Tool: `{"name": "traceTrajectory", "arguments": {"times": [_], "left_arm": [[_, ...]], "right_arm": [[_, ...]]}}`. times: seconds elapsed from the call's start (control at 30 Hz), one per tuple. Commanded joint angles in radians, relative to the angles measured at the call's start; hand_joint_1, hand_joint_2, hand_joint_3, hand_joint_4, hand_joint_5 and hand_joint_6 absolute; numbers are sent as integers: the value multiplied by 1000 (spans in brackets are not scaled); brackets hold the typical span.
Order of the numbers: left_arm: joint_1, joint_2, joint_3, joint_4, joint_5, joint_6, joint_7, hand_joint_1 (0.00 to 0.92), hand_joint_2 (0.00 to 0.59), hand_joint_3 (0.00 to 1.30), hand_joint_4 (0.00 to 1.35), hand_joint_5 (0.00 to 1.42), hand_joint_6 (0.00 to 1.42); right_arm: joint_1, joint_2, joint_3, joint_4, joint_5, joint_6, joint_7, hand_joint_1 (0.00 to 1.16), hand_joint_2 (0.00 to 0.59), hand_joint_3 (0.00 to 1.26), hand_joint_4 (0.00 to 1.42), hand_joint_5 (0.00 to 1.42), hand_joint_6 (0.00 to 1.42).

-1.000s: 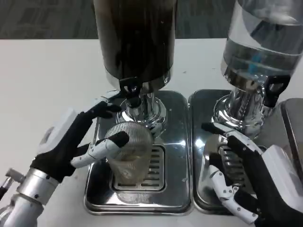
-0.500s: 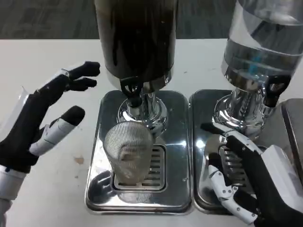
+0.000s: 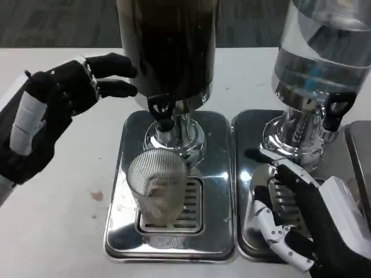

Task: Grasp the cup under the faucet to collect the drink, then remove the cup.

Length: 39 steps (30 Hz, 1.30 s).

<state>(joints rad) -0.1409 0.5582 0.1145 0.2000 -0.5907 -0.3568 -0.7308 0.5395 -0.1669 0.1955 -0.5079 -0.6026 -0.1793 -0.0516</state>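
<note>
Head view: the cup [image 3: 157,186] stands on the near drip tray [image 3: 214,191] under the tap [image 3: 160,110], so my empty, spread left hand [image 3: 55,110] reaches toward its lever.

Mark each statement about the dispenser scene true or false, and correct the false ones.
1. The cup stands on the drip tray below the dark dispenser's tap. True.
2. The left hand grips the cup. False: it is raised beside the dark dispenser, apart from the cup.
3. The right hand rests over the right tray. True.
4. The cup lies tipped over. False: it stands upright.
</note>
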Motion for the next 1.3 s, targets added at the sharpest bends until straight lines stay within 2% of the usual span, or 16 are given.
{"name": "traceTrajectory", "arguments": {"times": [0.03, 0.2, 0.47, 0.67, 1.0, 1.3], "left_arm": [[-48, 6, 30, 17, -44, 124, -105, 0, 53, 359, 272, 347, 268], [-89, -9, 51, 36, -51, 227, -199, 0, 38, 309, 217, 293, 215], [-127, -35, 72, 48, -39, 294, -269, 0, 43, 300, 212, 279, 199], [-133, -45, 72, 26, -33, 324, -296, 0, 44, 300, 209, 278, 195], [-137, -61, 35, -24, -13, 385, -339, 0, 39, 264, 160, 227, 145], [-136, -66, 21, -37, 2, 391, -349, 0, 46, 250, 127, 202, 114]], "right_arm": [[-8, 2, 4, 9, 2, -13, -17, 508, 559, 252, 211, 158, 235], [-13, 2, 8, 15, -4, -9, -22, 505, 560, 254, 211, 158, 232], [-8, 5, 9, 27, 4, -11, -31, 501, 561, 254, 211, 159, 231], [-13, 9, 15, 34, 4, -13, -37, 499, 561, 254, 211, 159, 231], [-21, 12, 15, 50, 10, -16, -48, 496, 562, 254, 211, 159, 220], [-20, 13, 19, 55, 9, -16, -60, 496, 562, 254, 211, 159, 218]]}}
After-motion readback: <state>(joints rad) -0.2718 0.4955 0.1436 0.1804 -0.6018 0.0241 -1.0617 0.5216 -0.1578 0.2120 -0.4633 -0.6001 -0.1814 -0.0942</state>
